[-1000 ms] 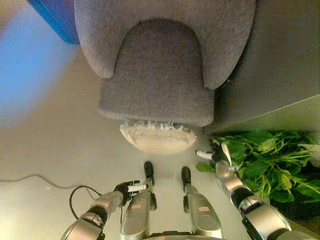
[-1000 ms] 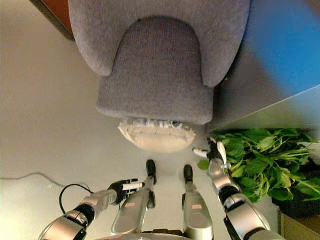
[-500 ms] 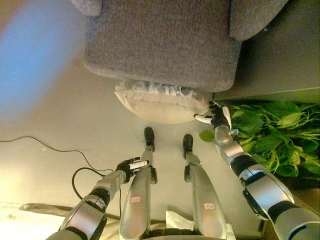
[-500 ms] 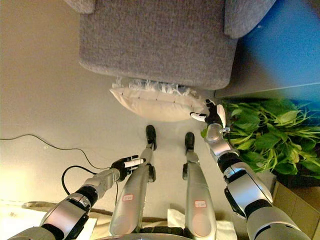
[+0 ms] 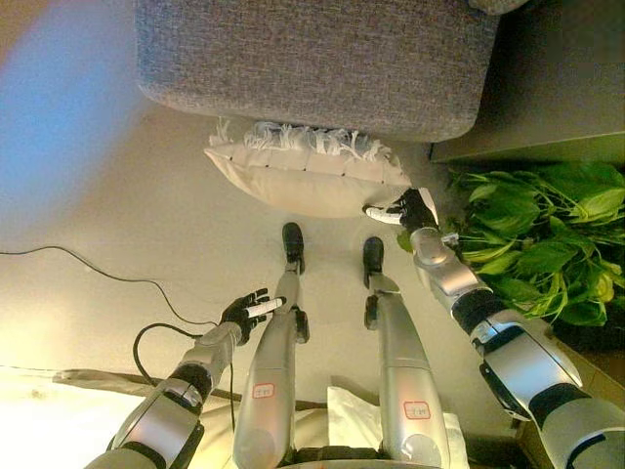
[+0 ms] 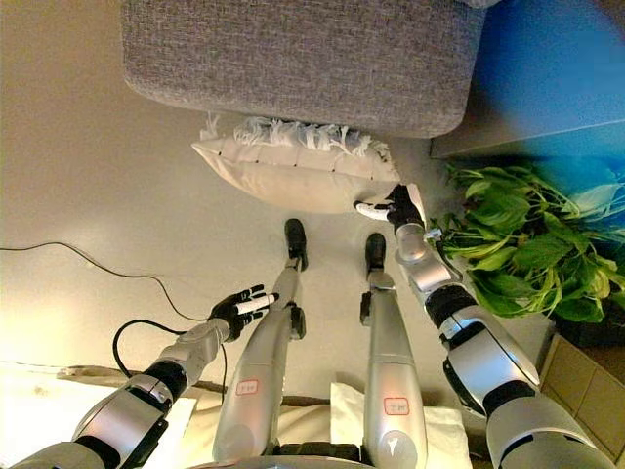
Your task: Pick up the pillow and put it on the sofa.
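Right hand [image 5: 403, 209] is reaching forward, open fingers touching the pillow [image 5: 305, 181] edge below the sofa [image 5: 312, 59]; left hand [image 5: 246, 312] is hanging low, open.

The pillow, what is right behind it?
Behind the pillow is the grey sofa; the pillow's fringed edge lies against its front. The floor under the pillow is covered. The right robot hand reaches its near corner.
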Available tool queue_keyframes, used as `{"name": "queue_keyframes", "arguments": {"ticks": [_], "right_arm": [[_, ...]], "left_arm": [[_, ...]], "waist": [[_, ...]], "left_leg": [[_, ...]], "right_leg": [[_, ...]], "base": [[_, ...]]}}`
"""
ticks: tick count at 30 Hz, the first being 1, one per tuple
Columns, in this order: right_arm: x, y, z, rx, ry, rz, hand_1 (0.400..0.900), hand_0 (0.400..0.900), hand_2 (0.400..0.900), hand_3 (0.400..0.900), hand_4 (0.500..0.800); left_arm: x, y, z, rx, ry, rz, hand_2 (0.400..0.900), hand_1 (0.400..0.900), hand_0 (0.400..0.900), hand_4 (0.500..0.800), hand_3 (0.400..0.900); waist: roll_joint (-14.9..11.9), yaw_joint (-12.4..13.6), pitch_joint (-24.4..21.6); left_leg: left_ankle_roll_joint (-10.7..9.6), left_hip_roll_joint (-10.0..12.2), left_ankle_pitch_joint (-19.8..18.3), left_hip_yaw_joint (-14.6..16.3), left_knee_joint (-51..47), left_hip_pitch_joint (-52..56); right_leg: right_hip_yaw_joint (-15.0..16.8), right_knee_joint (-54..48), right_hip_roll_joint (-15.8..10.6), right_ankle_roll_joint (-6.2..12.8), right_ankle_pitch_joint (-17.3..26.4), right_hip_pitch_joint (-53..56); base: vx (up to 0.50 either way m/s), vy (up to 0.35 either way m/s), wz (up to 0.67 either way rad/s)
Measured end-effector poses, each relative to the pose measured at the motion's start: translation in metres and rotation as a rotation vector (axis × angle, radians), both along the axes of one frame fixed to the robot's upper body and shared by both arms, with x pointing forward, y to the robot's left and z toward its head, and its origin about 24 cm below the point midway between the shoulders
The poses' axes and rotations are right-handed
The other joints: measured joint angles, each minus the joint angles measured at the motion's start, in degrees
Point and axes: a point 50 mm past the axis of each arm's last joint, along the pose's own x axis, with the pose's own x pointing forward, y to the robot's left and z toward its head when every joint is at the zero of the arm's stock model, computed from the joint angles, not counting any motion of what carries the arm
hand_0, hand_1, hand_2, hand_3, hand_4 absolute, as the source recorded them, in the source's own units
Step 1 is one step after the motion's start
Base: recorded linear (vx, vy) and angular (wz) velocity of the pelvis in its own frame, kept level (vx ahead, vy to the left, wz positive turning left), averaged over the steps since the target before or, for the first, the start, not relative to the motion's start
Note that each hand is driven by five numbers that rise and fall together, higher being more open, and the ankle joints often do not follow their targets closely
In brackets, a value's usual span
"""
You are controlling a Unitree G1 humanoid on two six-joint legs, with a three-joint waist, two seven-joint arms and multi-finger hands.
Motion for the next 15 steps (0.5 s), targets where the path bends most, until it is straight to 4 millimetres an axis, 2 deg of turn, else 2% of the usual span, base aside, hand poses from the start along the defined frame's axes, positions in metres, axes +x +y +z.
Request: {"name": "queue_keyframes", "arguments": {"ticks": [6, 10, 15], "right_arm": [[0.004, 0.001, 0.010, -0.038, -0.023, 0.017, 0.400, 0.400, 0.400, 0.400, 0.500], [0.006, -0.001, 0.013, -0.030, -0.036, 0.026, 0.400, 0.400, 0.400, 0.400, 0.500], [0.006, -0.003, 0.012, -0.038, -0.034, 0.024, 0.400, 0.400, 0.400, 0.400, 0.500]], "left_arm": [[-0.007, -0.004, -0.003, -0.032, -0.045, -0.013, 0.900, 0.900, 0.900, 0.800, 0.900], [-0.015, -0.017, -0.007, -0.109, -0.108, -0.077, 0.900, 0.900, 0.900, 0.800, 0.900], [-0.021, -0.018, -0.010, -0.127, -0.123, -0.094, 0.900, 0.900, 0.900, 0.800, 0.900]], "waist": [[1.5, 0.6, 0.2], [3.1, 2.3, 0.3], [3.3, 3.2, 0.3]], "left_leg": [[-0.4, -0.2, 0.9, -0.7, -0.4, -0.8], [-0.6, -0.4, 1.1, -1.5, -0.5, -0.7], [-0.7, -0.5, 1.1, -1.5, -0.5, -0.1]], "right_leg": [[-0.5, 0.6, -0.3, -0.16, -0.5, -1.1], [-1.3, 2.1, -0.7, -0.52, -1.4, -1.4], [-1.3, 3.1, -0.9, -0.66, -1.6, -1.1]], "base": [[0.00, 0.034, 0.15], [0.00, 0.041, 0.02], [-0.01, 0.010, -0.01]]}}
